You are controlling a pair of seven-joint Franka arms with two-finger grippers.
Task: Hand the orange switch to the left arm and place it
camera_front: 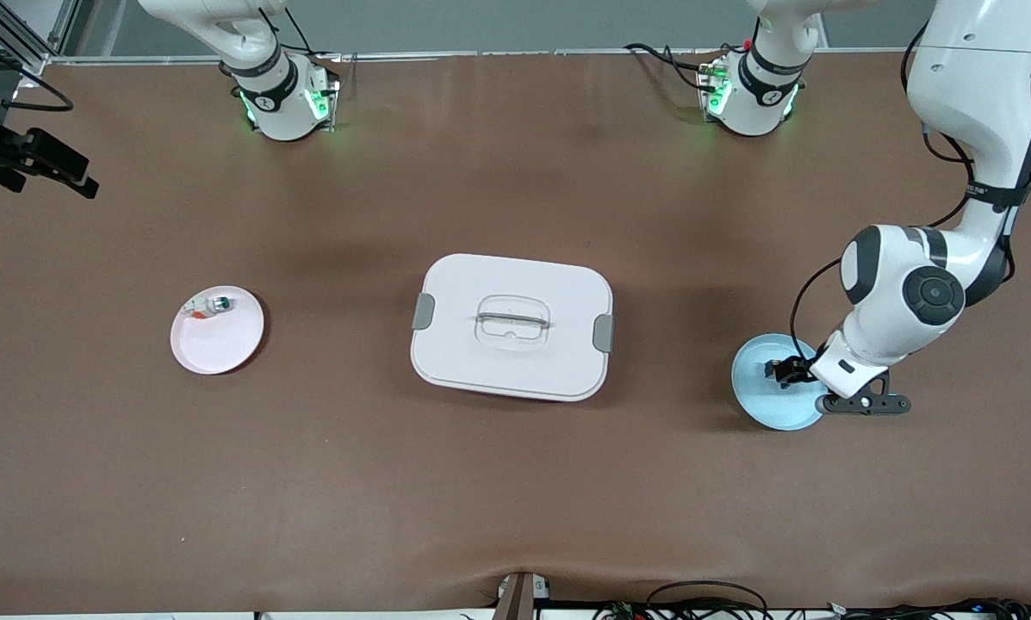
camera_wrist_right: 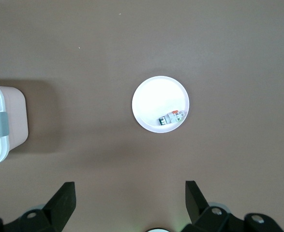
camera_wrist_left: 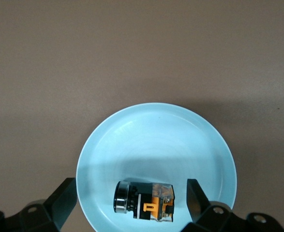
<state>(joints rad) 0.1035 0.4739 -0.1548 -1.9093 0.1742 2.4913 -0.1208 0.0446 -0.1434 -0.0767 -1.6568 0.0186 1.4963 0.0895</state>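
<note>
So this looks like the very last step, the drop-off. The left gripper (camera_front: 782, 370) is down low over the blue plate (camera_wrist_left: 156, 130) at the left arm's end of the bench (camera_front: 515, 499), jaws spread wide and holding nothing, one finger on each side of the orange switch (camera_wrist_left: 144, 200). The switch is lying on its side in the plate, dark round cap at one end, not touched by either finger as far as I can tell.

Next move, I'd guess: move up and away, leaving the switch in the plate, without clipping the box (camera_front: 512, 327), which sits shut between the two plates.

The right gripper (camera_wrist_right: 127, 203) waits up high, jaws wide and empty, looking down on the pink plate (camera_front: 222, 349) at the right arm's end, which holds a small white-and-green part (camera_front: 208, 306).
</note>
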